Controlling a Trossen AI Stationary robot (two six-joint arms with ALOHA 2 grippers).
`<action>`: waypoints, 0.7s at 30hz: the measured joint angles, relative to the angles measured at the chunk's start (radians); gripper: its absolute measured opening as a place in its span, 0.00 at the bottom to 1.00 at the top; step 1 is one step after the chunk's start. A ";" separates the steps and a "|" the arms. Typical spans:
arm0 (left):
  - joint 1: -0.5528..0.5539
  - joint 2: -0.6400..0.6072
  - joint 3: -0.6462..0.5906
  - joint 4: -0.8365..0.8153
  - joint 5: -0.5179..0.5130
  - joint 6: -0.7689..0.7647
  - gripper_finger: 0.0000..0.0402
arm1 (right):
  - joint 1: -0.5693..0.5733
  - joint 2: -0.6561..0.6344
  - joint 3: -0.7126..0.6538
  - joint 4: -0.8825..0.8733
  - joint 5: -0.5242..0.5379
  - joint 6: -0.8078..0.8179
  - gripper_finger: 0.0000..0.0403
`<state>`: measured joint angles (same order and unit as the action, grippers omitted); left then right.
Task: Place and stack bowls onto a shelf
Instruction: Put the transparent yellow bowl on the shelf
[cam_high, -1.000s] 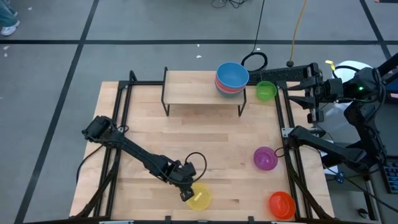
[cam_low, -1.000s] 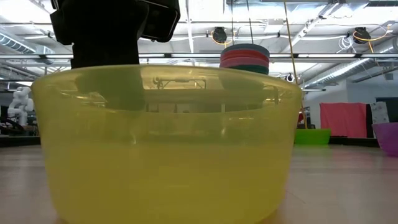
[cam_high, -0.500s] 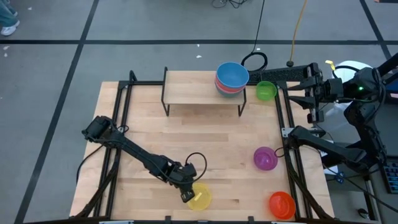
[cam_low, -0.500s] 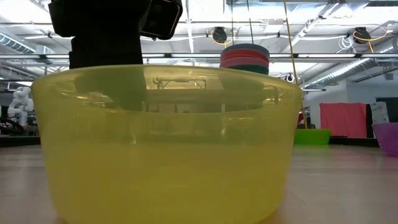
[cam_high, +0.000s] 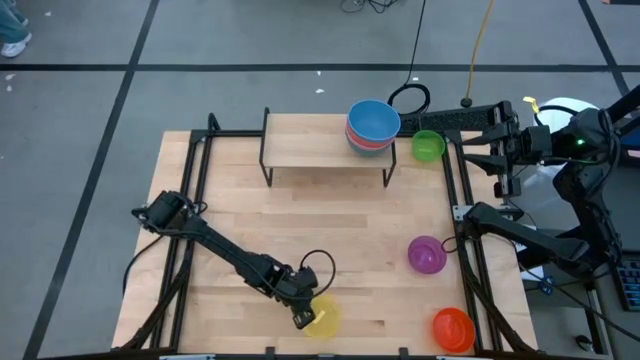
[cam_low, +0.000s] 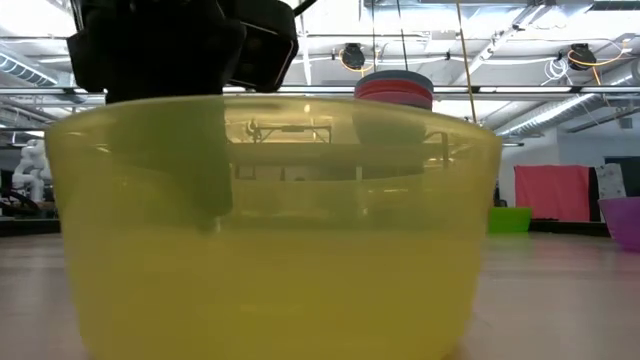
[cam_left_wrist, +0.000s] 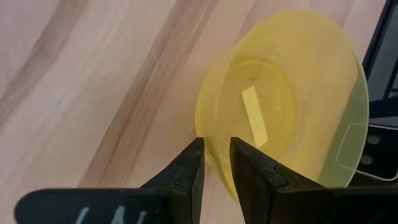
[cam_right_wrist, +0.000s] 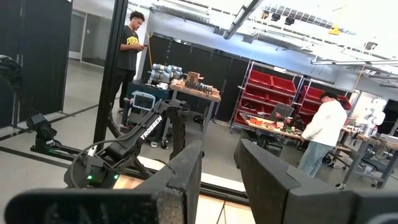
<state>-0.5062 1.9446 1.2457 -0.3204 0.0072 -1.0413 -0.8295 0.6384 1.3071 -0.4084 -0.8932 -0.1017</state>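
Note:
A translucent yellow bowl (cam_high: 324, 320) sits near the table's near edge and fills the low view (cam_low: 270, 240). My left gripper (cam_high: 301, 316) (cam_left_wrist: 216, 155) is lowered over the bowl's left rim and part open. The light-wood shelf (cam_high: 310, 150) stands at the far side. On its right end is a stack of bowls (cam_high: 373, 124) (cam_low: 395, 88) with the blue one on top. My right gripper (cam_right_wrist: 217, 168) is open and parked off the table's far right corner, facing the room. My left gripper straddles the yellow bowl's wall at the rim (cam_left_wrist: 208, 142), on the side toward the table's left. One finger (cam_left_wrist: 245, 165) is inside the bowl and the other finger (cam_left_wrist: 189, 168) is outside. The fingers point down from above. The bowl stays upright, its base low at the table.
A green bowl (cam_high: 428, 146) stands right of the shelf. A purple bowl (cam_high: 427, 255) and an orange-red bowl (cam_high: 453, 328) sit along the right side. Black frame rails (cam_high: 190, 220) run along both sides. People stand in the room beyond (cam_right_wrist: 323, 130).
My left gripper has moved down and slightly toward the near edge; its inner finger now reaches deeper inside the yellow bowl. The bowl has shifted a little toward the near edge and looms larger in the low view.

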 joint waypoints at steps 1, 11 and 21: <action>0.000 0.000 0.000 0.001 0.000 -0.011 0.20 | 0.000 0.000 0.000 0.000 0.000 0.000 0.25; 0.028 0.000 0.000 0.010 -0.008 -0.209 0.03 | 0.000 0.000 0.000 -0.001 0.000 -0.019 0.25; 0.079 -0.007 0.030 0.036 -0.008 -0.368 0.01 | 0.000 0.000 0.000 -0.001 0.000 -0.019 0.25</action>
<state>-0.4275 1.9380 1.2753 -0.2839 -0.0010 -1.4094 -0.8293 0.6384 1.3070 -0.4091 -0.8932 -0.1204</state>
